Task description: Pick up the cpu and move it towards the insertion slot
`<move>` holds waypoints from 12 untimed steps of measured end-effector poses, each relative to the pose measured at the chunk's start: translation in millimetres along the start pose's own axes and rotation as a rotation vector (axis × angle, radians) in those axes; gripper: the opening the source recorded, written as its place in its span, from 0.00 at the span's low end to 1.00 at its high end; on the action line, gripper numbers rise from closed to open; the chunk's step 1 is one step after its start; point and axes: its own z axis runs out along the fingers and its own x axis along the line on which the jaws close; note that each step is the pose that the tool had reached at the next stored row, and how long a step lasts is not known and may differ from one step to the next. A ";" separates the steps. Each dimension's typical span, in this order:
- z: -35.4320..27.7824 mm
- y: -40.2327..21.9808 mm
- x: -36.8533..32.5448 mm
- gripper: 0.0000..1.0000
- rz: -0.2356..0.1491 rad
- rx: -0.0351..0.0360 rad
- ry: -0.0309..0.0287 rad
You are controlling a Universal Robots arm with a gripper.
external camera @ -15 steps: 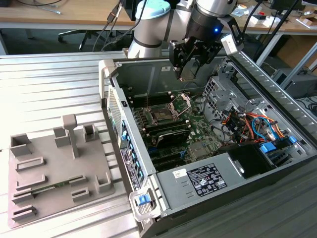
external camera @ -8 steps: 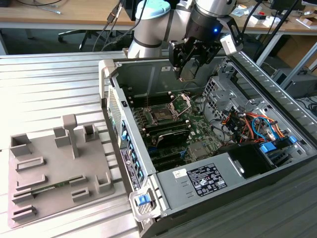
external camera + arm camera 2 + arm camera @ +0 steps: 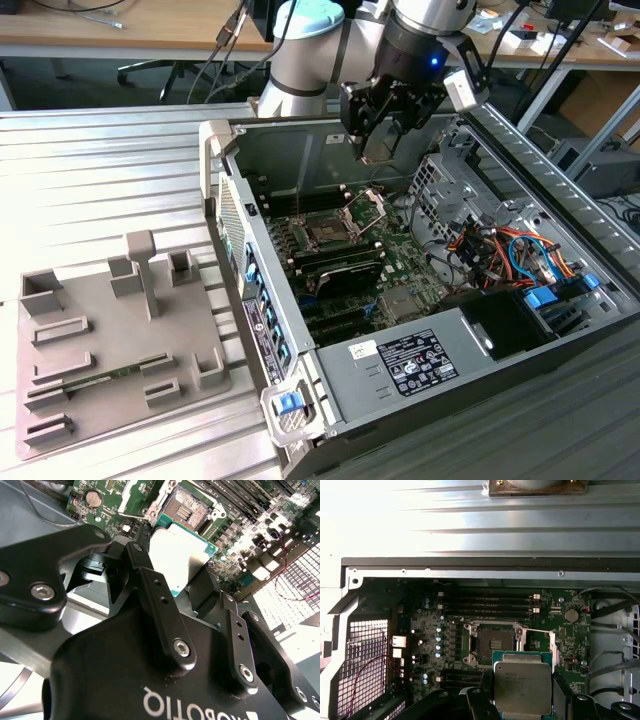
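Note:
The cpu (image 3: pixel 522 685) is a flat square chip with a silvery top, and my gripper (image 3: pixel 522 696) is shut on it by two opposite edges. In the second wrist view the cpu (image 3: pixel 175 555) sits between the black fingers (image 3: pixel 150 585) of the gripper (image 3: pixel 176 577). In the exterior view the gripper (image 3: pixel 380 140) hangs above the open computer case, over its far part. The insertion slot (image 3: pixel 493 642) lies uncovered on the green board, its metal bracket swung open. The held chip hovers above the board just beside the insertion slot (image 3: pixel 186 511), apart from it. The insertion slot (image 3: pixel 328 232) is below the gripper, toward the exterior view's left.
A grey tray (image 3: pixel 110 340) with walled pockets rests on the ribbed table at the exterior view's left. Inside the case are long black memory slots (image 3: pixel 490 600), a power supply (image 3: pixel 420 360), coloured cables (image 3: pixel 510 250) and a metal drive cage (image 3: pixel 440 180). The case walls (image 3: pixel 250 270) rise around the board.

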 end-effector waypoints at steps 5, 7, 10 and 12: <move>0.6 0.6 0.0 0.55 0.000 0.0001 0.0001; 0.9 0.8 0.0 0.55 0.000 -0.0001 0.0000; 1.4 0.9 -0.3 0.55 0.000 0.0000 0.0000; 1.7 0.9 -1.0 0.55 0.000 0.0000 0.0000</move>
